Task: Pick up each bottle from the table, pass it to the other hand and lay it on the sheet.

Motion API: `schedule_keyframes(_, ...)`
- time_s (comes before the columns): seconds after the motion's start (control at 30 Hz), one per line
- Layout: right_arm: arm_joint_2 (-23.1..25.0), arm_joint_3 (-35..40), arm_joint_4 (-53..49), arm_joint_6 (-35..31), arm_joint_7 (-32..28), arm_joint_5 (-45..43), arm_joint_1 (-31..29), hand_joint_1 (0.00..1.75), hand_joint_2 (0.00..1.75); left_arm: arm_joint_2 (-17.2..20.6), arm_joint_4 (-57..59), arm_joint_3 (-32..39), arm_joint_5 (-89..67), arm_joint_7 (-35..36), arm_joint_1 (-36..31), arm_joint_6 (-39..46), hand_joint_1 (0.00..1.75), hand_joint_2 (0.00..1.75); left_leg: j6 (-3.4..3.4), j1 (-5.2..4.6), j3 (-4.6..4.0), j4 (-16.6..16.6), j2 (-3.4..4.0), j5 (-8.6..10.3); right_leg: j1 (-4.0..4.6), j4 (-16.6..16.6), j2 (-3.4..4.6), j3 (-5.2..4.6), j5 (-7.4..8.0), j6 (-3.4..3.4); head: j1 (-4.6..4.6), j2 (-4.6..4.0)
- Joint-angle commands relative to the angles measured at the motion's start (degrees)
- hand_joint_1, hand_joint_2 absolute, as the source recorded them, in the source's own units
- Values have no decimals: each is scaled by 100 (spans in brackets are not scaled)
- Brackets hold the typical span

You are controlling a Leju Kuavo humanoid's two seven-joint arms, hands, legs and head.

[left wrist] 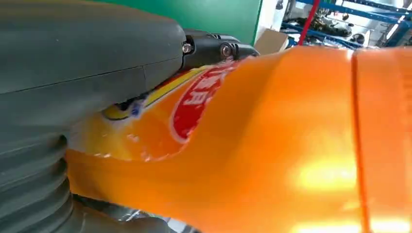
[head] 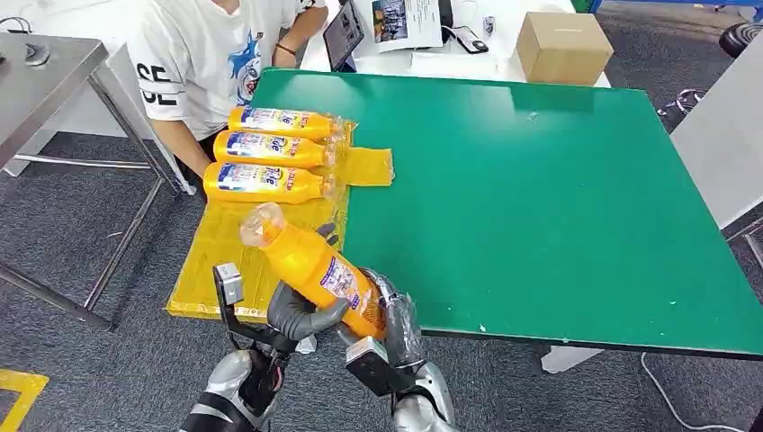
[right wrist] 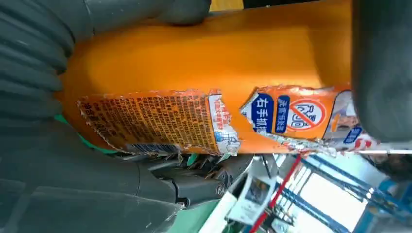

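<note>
A: What are the two hands doing?

B: Both are on one orange bottle. The left hand wraps it from below, thumb across its body, and the right hand grips its lower end.

A: How does the bottle lie?

B: Tilted, its clear cap end up and away from the hands, out over the yellow sheet. The right wrist view shows its torn label with grey fingers crossing the bottle.

A: And from the left wrist?

B: The left hand's fingers press along the bottle's side, just above a red mark on the label.

A: Where are the other bottles?

B: Three bottles lie side by side on the sheet, beyond the hands, touching or nearly touching each other. The sheet hangs over the edge of the green tabletop, to the left of the right hand.

A: Anyone nearby?

B: A person in a white shirt sits past the sheet, well apart from the hands. A cardboard box stands beyond the tabletop's far edge.
</note>
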Motion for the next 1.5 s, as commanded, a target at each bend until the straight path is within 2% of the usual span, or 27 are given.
schedule_keyframes(0.03, 57, 396, 1058, 260, -2, 78, -299, 175, 175, 140, 367, -82, 99, 52, -303, -15, 0, 175, -9, 7, 28, -7, 3, -6, 6, -9, 9, 27, -4, -10, 0, 0)
schedule_keyframes(0.37, 101, 422, 1173, 194, -2, 96, -369, 175, 175, 190, 416, -189, 69, 26, -292, -247, 0, 175, -12, 9, 37, -6, 1, -11, 8, -8, 8, 37, -9, -13, -2, 0)
schedule_keyframes(0.4, 107, 408, 1182, 176, -2, 87, -384, 175, 175, 193, 416, -205, 76, 25, -282, -299, 17, 175, -9, 6, 25, -6, 0, -6, 5, -7, 5, 25, -5, -10, 0, 0)
schedule_keyframes(0.43, 105, 390, 1123, 152, -2, 46, -399, 175, 175, 222, 402, -262, 28, 4, -255, -385, 175, 175, -13, 11, 44, -9, 2, -12, 10, -12, 10, 44, -9, -15, -2, 0)
schedule_keyframes(0.57, 113, 279, 1032, 94, -2, 30, -500, 175, 175, 258, 292, -331, -202, -102, -163, -445, 175, 175, -5, 2, 13, -4, 1, -2, 1, -3, 5, 11, -2, -6, -2, 0)
schedule_keyframes(0.7, 122, 12, 944, 3, -2, 66, -550, 175, 175, 308, 217, -404, -262, -99, -107, -624, 175, 175, -10, 6, 31, -4, 7, -11, 5, -5, 13, 30, -7, -11, 0, 0)
schedule_keyframes(0.93, 119, -277, 905, 14, -2, 99, -575, 175, 175, 299, 135, -359, -244, -79, -37, -605, 175, 175, -6, 2, 16, -3, 6, -5, 1, -2, 10, 15, -2, -7, 0, 0)
schedule_keyframes(0.97, 124, -300, 864, 47, -2, 63, -570, 122, 175, 298, 132, -347, -245, -79, -29, -585, 175, 175, -9, 4, 27, -3, 9, -9, 3, -3, 16, 25, -5, -10, 0, 0)
schedule_keyframes(1.0, 130, -331, 768, 88, -2, -10, -544, 0, 175, 296, 127, -334, -243, -75, -18, -569, 175, 175, -7, 2, 18, -2, 6, -6, 2, -1, 12, 17, -3, -8, 0, 0)
schedule_keyframes(1.03, 125, -347, 752, 494, -2, -147, -560, 0, 0, 300, 112, -310, -243, -68, -5, -537, 175, 175, -6, 0, 15, -4, 5, -4, -1, -2, 10, 13, -3, -7, -2, 0)
schedule_keyframes(1.2, 119, -423, 567, 650, -2, -163, -527, 0, 0, 295, 87, -245, -244, -65, 1, -467, 175, 175, -9, 6, 26, -1, 10, -11, 5, -2, 17, 24, -5, -10, 0, 0)
schedule_keyframes(1.27, 72, -420, 306, 905, -2, -194, -453, 0, 0, 290, 72, -181, -360, -116, -11, -304, 175, 175, -11, 6, 33, -2, 14, -13, 5, -3, 19, 31, -8, -13, 0, 0)
schedule_keyframes(1.37, 8, -444, -55, 995, -2, -117, -345, 0, 0, 242, -34, -22, -1168, -496, -124, 590, 175, 175, -9, 6, 20, 2, 5, -10, 5, 1, 12, 20, -6, -10, 0, 0)
schedule_keyframes(1.4, 0, -531, -330, 1090, 5, -108, -240, 0, 0, 169, -79, 136, -1785, -729, -206, 1279, 175, 175, -6, 3, 8, 1, 0, -3, 3, 1, 4, 9, -3, -6, 0, 0)
schedule_keyframes(1.5, -12, -549, -461, 1125, 22, -72, -196, 0, 0, 158, -94, 205, -1834, -673, -257, 1274, 175, 175, -9, 7, 18, 1, -7, -6, 6, 0, -1, 20, -7, -10, 0, 0)
